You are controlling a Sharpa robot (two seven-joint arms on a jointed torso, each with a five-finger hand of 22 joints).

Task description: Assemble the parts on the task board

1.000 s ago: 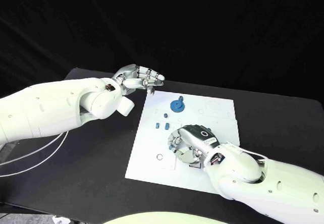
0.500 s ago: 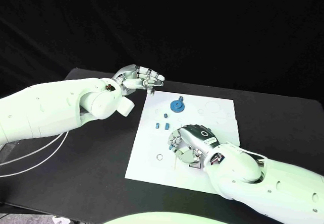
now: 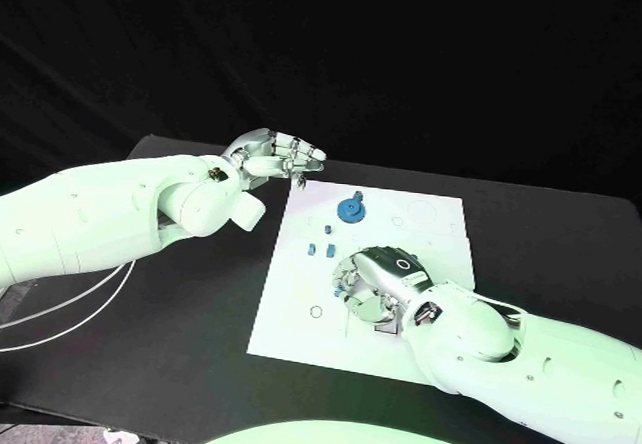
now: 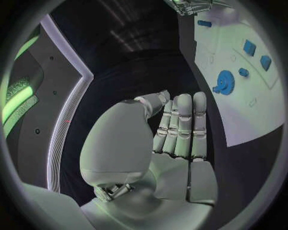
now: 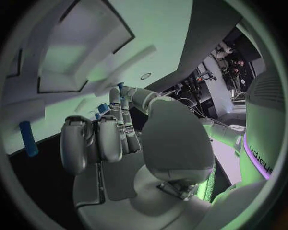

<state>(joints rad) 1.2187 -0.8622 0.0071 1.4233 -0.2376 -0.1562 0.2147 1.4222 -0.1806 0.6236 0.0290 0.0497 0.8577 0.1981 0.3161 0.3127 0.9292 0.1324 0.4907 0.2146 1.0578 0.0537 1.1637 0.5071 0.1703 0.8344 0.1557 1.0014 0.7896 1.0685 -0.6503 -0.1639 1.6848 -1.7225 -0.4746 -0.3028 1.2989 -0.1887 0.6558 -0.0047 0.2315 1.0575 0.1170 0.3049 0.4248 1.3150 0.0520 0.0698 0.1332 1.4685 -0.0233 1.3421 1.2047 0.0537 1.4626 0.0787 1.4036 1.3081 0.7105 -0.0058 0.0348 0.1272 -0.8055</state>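
Observation:
The white task board lies in the middle of the black table. A blue gear stands near its far edge, with small blue parts just in front of it. My right hand is held over the board's middle, fingers curled over small blue parts. In the right wrist view a finger and the thumb meet on a small blue part, and a blue peg lies apart. My left hand hovers off the board's far left corner holding nothing, fingers side by side. The left wrist view also shows the gear.
The board carries outlined slots and holes, among them a small ring near its left edge. Black table surrounds the board on all sides. My right forearm covers the board's near right corner.
The right hand has shifted very slightly over the board's middle. The left hand has not moved.

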